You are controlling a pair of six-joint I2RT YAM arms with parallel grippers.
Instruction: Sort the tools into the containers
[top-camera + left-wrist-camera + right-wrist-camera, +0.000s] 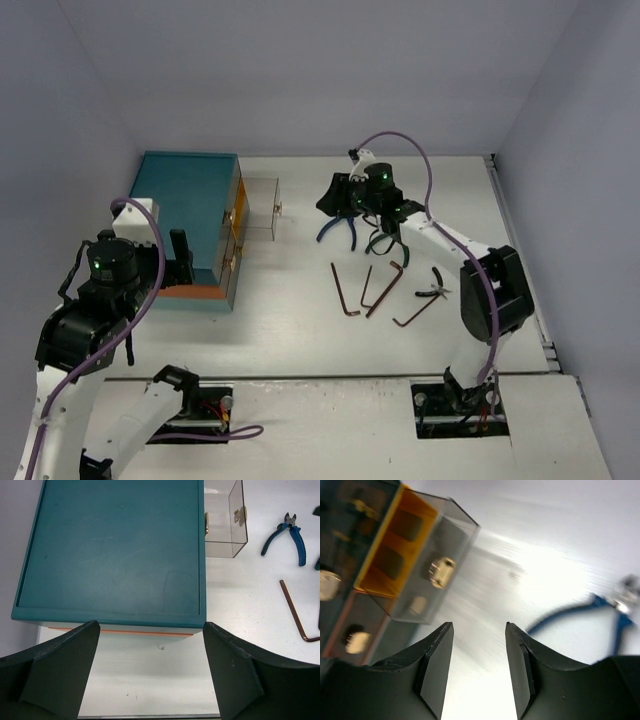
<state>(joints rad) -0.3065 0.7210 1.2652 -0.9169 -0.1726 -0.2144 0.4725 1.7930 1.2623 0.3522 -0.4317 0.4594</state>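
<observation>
Several dark hex keys [384,288] lie loose on the white table [300,330], well out from the drawer face of the teal chest [188,205]. On that same side of the chest, a little beyond its open drawer, lie the blue-handled pliers [338,228] and, just past them, the green-handled pliers [383,240]. A smaller pair of pliers [435,290] lies farthest from the chest, beyond the hex keys.

One clear drawer [262,210] stands pulled out of the chest's middle layer, with a brass knob [440,572] on its front. The drawers below it sit closed in the chest.

At the chest's near end, over the orange band [120,631], hovers the left gripper [150,630]. Its jaws are spread wide, with nothing between them.

Out from the chest, just past the open drawer's front and above the blue-handled pliers, hangs the right gripper [479,630], pointing back toward the chest. Its jaws stand a narrow gap apart and grip nothing. The right wrist view is blurred.
</observation>
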